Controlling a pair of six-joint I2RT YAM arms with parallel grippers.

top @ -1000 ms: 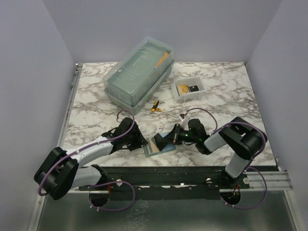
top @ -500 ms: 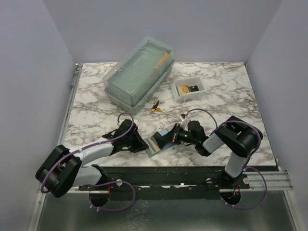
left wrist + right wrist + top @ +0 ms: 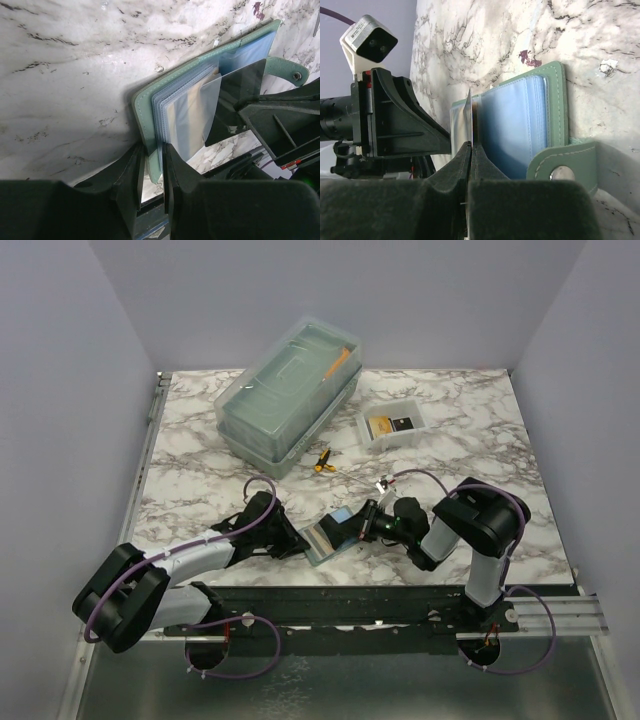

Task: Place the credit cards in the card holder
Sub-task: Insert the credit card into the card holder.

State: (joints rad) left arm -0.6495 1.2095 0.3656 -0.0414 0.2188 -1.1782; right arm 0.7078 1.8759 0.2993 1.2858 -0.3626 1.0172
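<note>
The grey-green card holder [image 3: 326, 538] lies open near the table's front edge. My left gripper [image 3: 292, 540] is part open around its near cover edge [image 3: 150, 150], which sits between the jaws of the left gripper [image 3: 153, 152]. My right gripper [image 3: 357, 525] is shut on a black credit card [image 3: 235, 97]. The card's corner is against a clear pocket [image 3: 192, 120] of the holder. In the right wrist view the card [image 3: 469, 117] shows edge-on between the right gripper's [image 3: 471, 146] closed jaws, beside the holder's blue-tinted pockets [image 3: 520, 125]. A gold card [image 3: 378, 425] and another black card [image 3: 402, 423] lie in the white tray.
The white tray [image 3: 393, 440] stands right of centre. A large translucent lidded box [image 3: 290, 390] stands at the back. A yellow-handled tool [image 3: 322, 462] lies between the box and the holder. The holder's snap strap [image 3: 562, 167] sticks out toward the right gripper.
The right gripper has barely moved, keeping the black card close to the pockets. The left gripper and the holder have shifted slightly.
</note>
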